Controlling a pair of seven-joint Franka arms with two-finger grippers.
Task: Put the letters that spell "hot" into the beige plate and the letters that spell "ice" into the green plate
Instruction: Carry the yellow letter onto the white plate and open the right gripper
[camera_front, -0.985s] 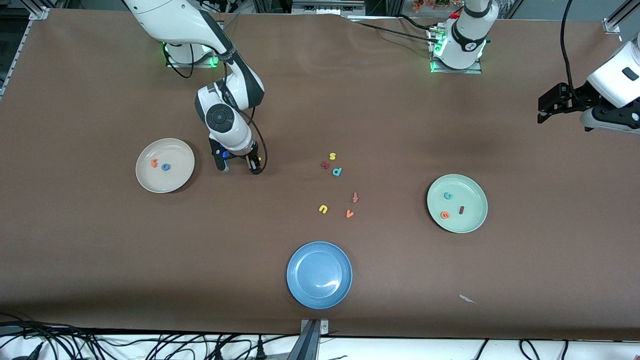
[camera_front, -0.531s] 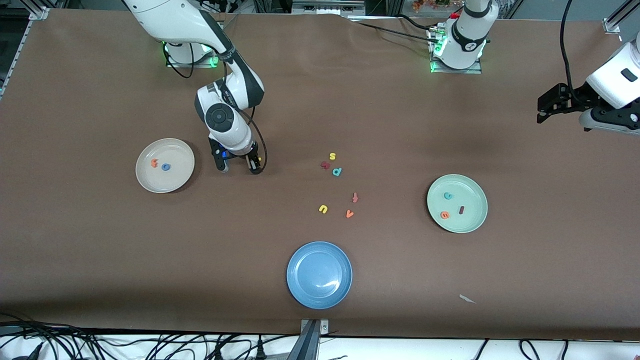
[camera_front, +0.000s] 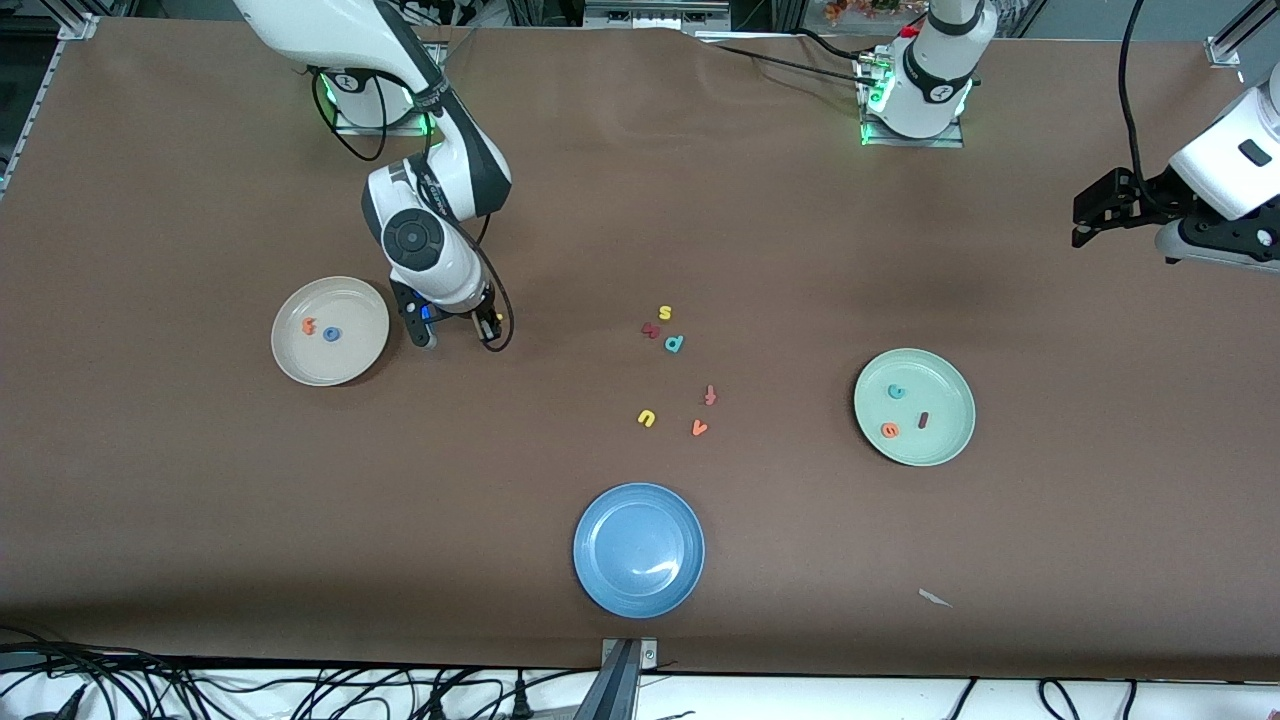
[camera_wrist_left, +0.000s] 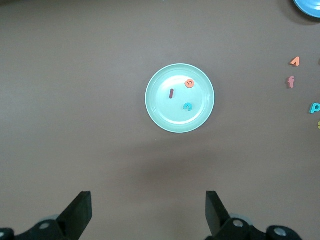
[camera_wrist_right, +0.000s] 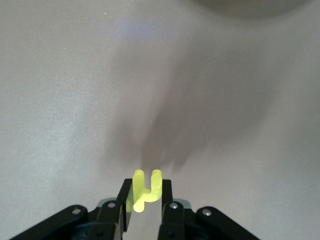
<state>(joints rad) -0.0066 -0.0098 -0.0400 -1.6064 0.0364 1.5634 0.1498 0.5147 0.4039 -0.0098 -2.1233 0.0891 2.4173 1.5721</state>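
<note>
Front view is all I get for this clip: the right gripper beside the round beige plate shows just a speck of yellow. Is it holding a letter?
Observer: Yes. In the right wrist view the right gripper has its jaws shut on the yellow foam letter h.
Operator: How is it gripped?
Observer: By its stem end. The two legs stick out past the jaws, over the brown table.
Operator: And the left gripper, at the picture's edge?
Observer: The left wrist view shows the left gripper with its jaws wide open and nothing between them. That arm waits.
</note>
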